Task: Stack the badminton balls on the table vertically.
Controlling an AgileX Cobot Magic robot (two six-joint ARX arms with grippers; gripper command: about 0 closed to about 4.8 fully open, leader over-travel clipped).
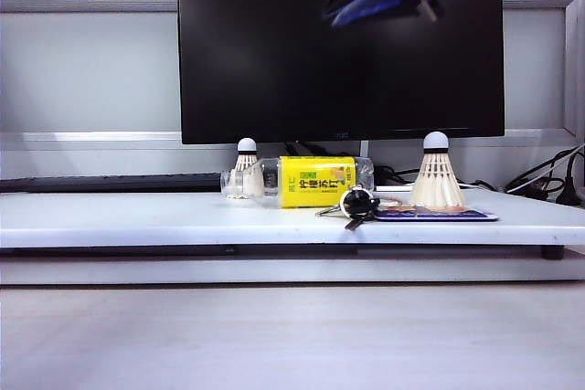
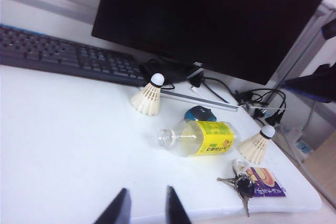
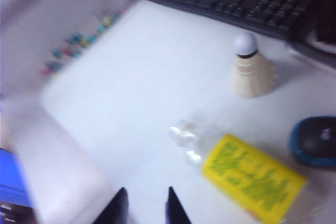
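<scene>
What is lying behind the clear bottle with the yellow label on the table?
Behind the bottle sits a blue-and-black mouse, partly hidden by it; beyond that is the monitor's stand.

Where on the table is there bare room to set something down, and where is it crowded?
Free: the table between the keyboard, the left shuttlecock and the near edge. Crowded: the bottle, mouse, keys, card and right shuttlecock.

Pale grey wall with a horizontal rail across it, large black monitor dark and unlit, black keyboard behind, tangle of dark cables at right, bright even light.
</scene>
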